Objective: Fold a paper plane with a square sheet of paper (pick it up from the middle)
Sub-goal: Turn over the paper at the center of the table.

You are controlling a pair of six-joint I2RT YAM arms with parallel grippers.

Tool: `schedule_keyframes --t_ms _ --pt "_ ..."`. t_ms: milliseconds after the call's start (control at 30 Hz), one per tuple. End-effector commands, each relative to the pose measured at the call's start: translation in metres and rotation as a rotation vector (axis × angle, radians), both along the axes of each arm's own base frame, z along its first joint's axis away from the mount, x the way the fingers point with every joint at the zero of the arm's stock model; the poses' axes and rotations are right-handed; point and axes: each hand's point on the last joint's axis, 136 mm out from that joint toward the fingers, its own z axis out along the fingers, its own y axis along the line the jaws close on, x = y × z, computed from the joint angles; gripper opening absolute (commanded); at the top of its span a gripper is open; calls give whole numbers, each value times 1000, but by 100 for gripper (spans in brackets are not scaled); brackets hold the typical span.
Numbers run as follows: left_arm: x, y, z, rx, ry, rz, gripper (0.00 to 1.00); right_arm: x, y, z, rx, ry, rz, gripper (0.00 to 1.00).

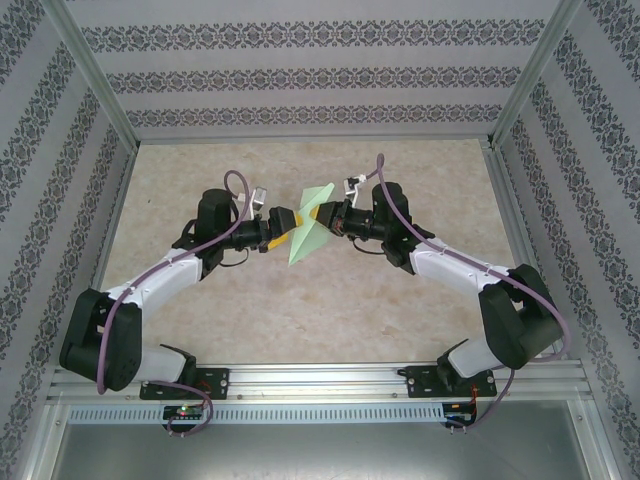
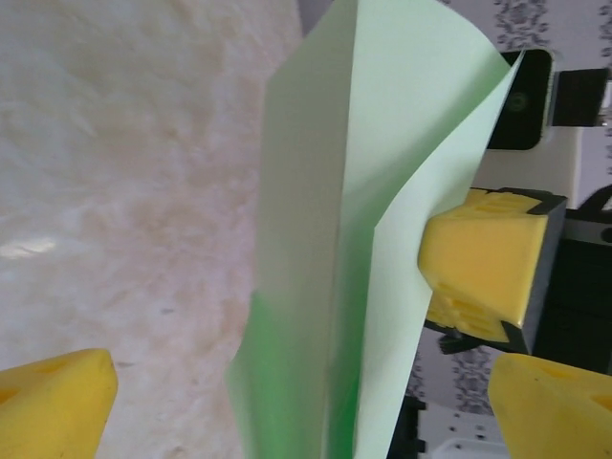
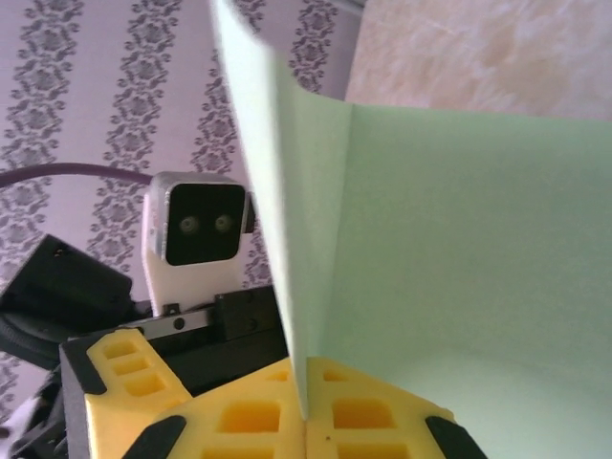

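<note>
Hanging between the two arms over the middle of the bench, lifted off its surface: square sheet of paper, thin, pale green, plain and matte. Partly folded, not flat, with one sharp lengthwise crease, panels meeting at an angle and a pointed corner toward the near side in the top view. From the left wrist, a tall standing fold with overlapping layers, darker green low down in the doubled part, upper corner curling slightly rightward. From the right wrist, a smooth panel bent at a crisp upright crease.

Clamped at one edge by the right pincer: yellow fingers pressed tight together, paper edge pinched in the seam between them. Blocky, moulded fingers, with square recesses and black corner trims.

Left pincer spread wide, one rounded yellow fingertip on each side of the fold, both apart from the paper, gripping nothing.

Further out: white camera housing on the left wrist, dark-faced with two small lenses, and a purple cable curving behind it. Bench top pale beige, marbled like stone, smooth with a faint sheen. Walls on three sides, papered in lilac-grey stripes with dark floral bands. Aluminium posts at the corners. Ribbed metal rail along the near edge, carrying both arm bases.
</note>
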Motion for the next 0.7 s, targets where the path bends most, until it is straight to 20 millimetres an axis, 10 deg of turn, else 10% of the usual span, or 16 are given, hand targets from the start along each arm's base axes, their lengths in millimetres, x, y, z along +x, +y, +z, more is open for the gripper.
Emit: schedule_keyframes --t_ms 0,133,667 --pt "-5 -6 39 -147 -45 -54 100 -9 6 43 128 -67 63 7" --pt "-6 -9 45 -171 -51 -69 95 -12 9 48 161 -61 84 7" --pt "0 -9 53 -174 -104 -59 22 -10 7 35 112 -17 83 11"
